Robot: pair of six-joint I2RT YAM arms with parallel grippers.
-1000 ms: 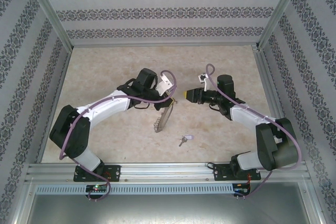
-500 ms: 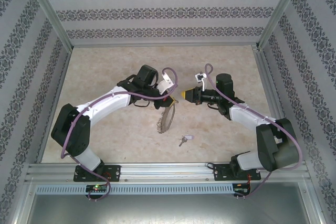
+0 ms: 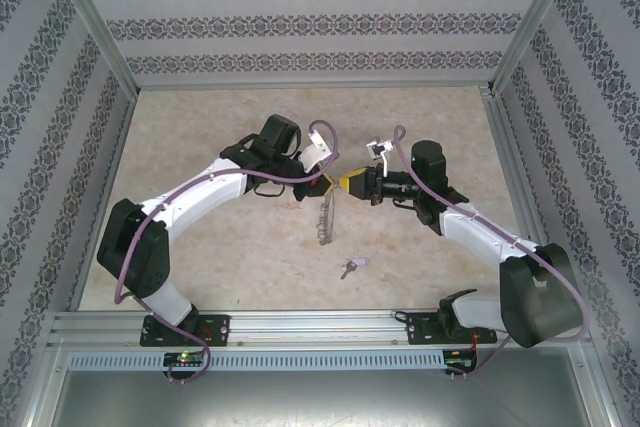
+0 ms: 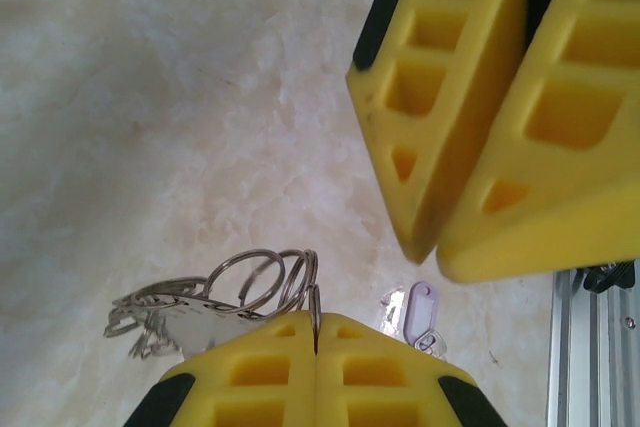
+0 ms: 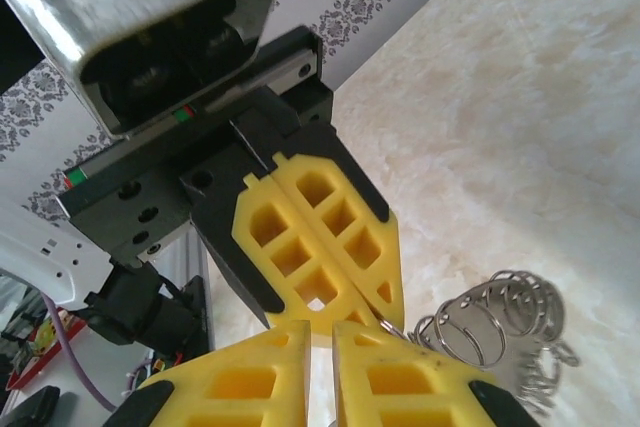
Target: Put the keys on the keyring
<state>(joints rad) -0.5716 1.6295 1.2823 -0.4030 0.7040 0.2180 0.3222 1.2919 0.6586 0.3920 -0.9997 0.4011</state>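
At left wrist, keyring (image 4: 255,282) pinched, overhead, key (image 3: 352,267) on table (image 3: 200,127)

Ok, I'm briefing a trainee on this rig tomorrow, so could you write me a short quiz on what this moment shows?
1. True or false: the key is already threaded on the keyring.
2. Pick one. The left end effector is: A) open above the key; B) shut on the keyring; C) shut on the key.
3. In a word or two: what does the key rest on?

Key: 1 false, since it lies apart from the hanging keyring; 2 B; 3 the table.
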